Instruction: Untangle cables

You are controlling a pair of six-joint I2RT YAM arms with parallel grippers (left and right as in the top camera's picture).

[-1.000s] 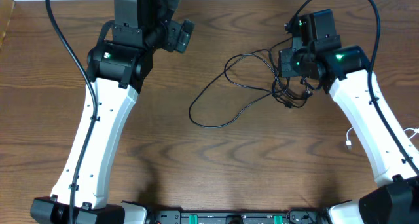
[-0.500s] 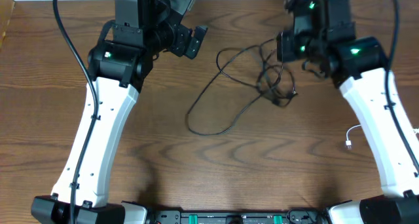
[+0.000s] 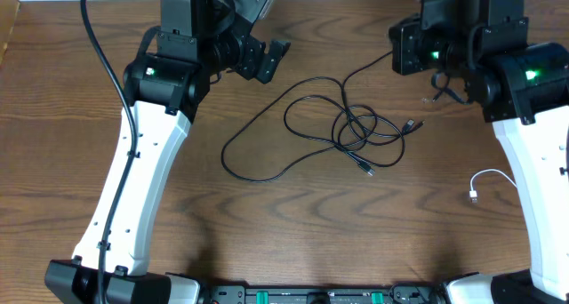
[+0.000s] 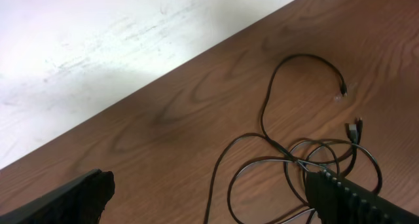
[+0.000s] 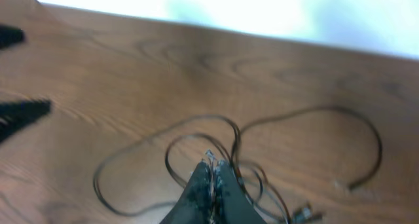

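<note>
Black cables (image 3: 360, 131) lie in a loose tangle on the wood surface (image 3: 293, 242). One long loop runs out flat from the tangle toward the left arm's side. Small plug ends (image 3: 411, 124) poke out on the tangle's right and near sides. One strand arcs from the tangle toward the far edge, below the right wrist. White cable (image 3: 487, 181) lies alone, well apart from the tangle on its right-near side, just beside the right arm (image 3: 538, 188).

Left arm (image 3: 142, 162) stands left of the tangle, its white link slanting up from the near edge and its black wrist bent toward the tangle. Left pincer (image 4: 209, 185) is spread wide and holds nothing. Its fingers (image 4: 72, 198) sit at the two lower corners of the wrist view, with the tangle seen between them. It hangs far-left of the tangle, clear of the strands.

Right arm runs up along the tangle's right side, with its black wrist folded over far-right of the tangle. Right pincer (image 5: 211, 175) is pressed together, tips aimed down at the tangle. The wrist view is blurred, but the tips are held well above the strands.
</note>
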